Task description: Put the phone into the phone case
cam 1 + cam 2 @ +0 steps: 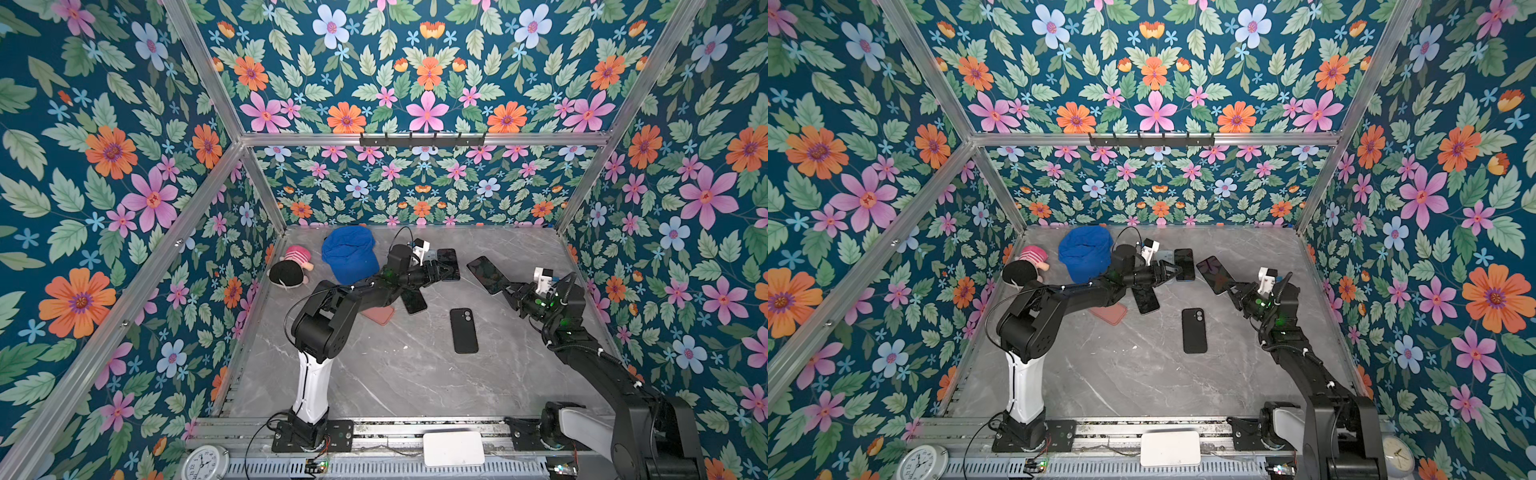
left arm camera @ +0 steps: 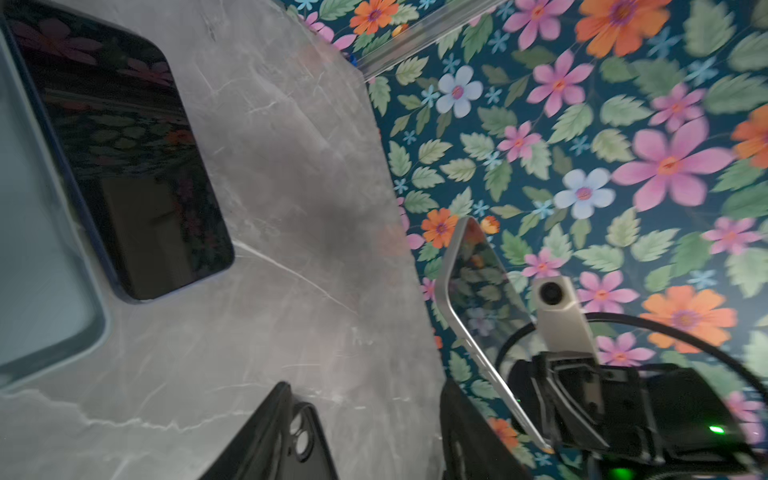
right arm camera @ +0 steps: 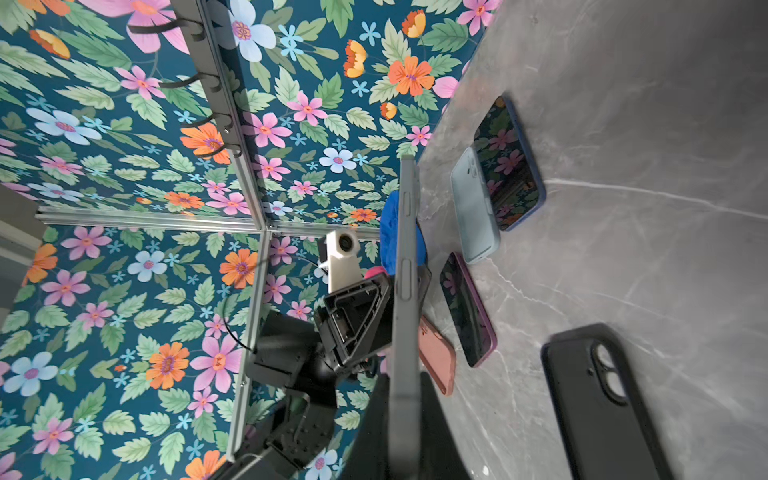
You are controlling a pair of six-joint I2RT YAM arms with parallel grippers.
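Setting: a grey marble-patterned worktop [image 1: 374,374] inside a booth lined with flowered wallpaper, seen from above and from both my wrists.

Right side: my right fingers [image 1: 506,286] are clamped on one end of a slim silver-edged phone with a dark glossy screen [image 1: 485,273].

Phone position: it is held clear of the worktop and tilted, with its screen visible from above. It is toward the back right.

Left side: my left fingers [image 1: 449,272] are spread apart and hold nothing. My left wrist view shows bare worktop between them.

Case for the phone: a matte black phone case with two round camera openings [image 1: 464,330] lies flat mid-worktop between my arms. It is nearer the front than the held phone and apart from it.

Back centre: a dark-screened phone with a blue edge [image 1: 449,262] lies flat against a pale blue phone case [image 3: 473,208]. I cannot tell whether their edges overlap. In both top views my left fingers cover part of this pair.

Left of centre: a dark-screened phone with a purple edge [image 1: 413,301] lies flat, partly under my left arm. A salmon-pink phone case [image 1: 380,314] is just beside it.

Back left: a crumpled blue fabric cap [image 1: 349,253] sits beside a small black and pink-striped plush doll [image 1: 291,268].
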